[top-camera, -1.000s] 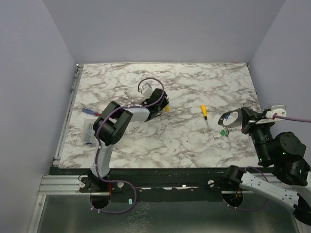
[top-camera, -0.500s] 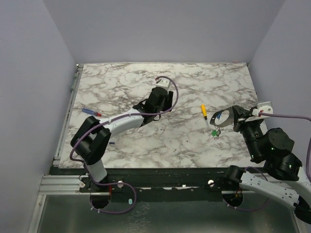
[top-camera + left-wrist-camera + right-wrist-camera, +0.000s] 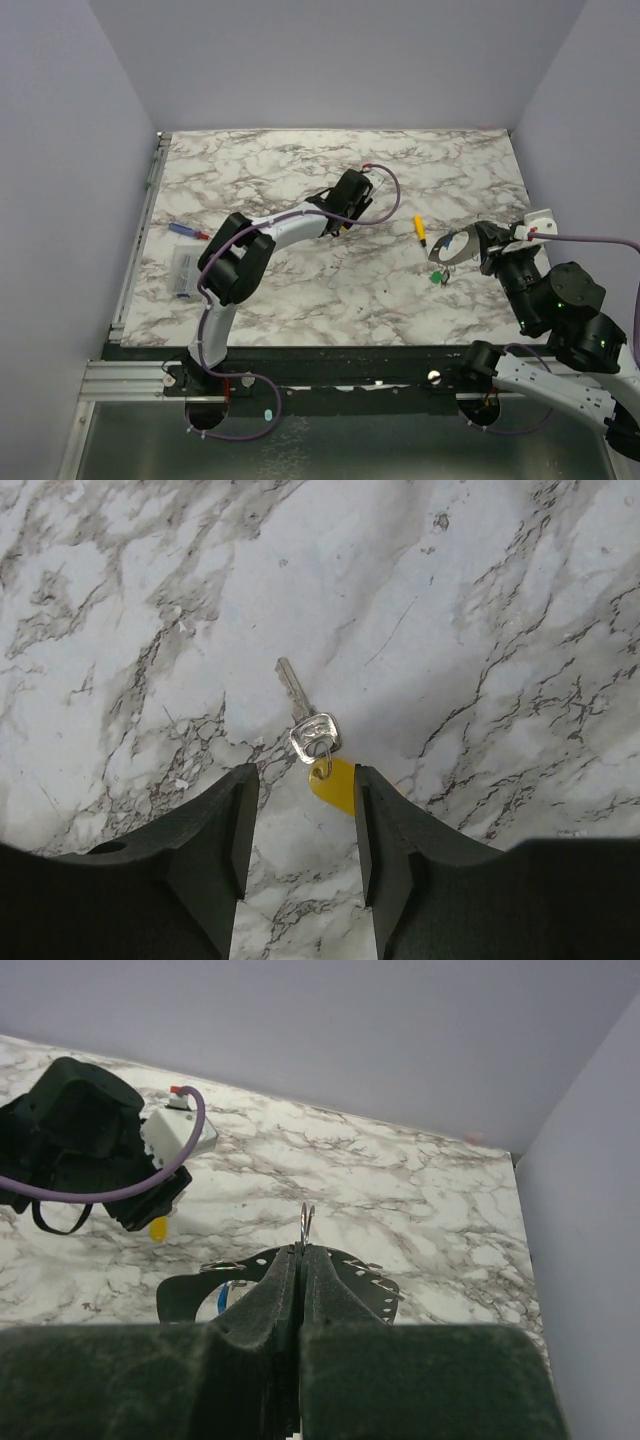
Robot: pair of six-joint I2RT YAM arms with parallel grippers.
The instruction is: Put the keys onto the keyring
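Now stretching farther across the marble table than a second ago, setting the left gripper, fingers spread, astride the yellow-tagged key lying flat. Meanwhile edging the keyring, clamped tight in the right gripper with a green key dangling, closer to that key for threading.

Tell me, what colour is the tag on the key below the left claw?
The tag is yellow, the key silver; the left wrist view shows it best.

No text, label or number is legible.
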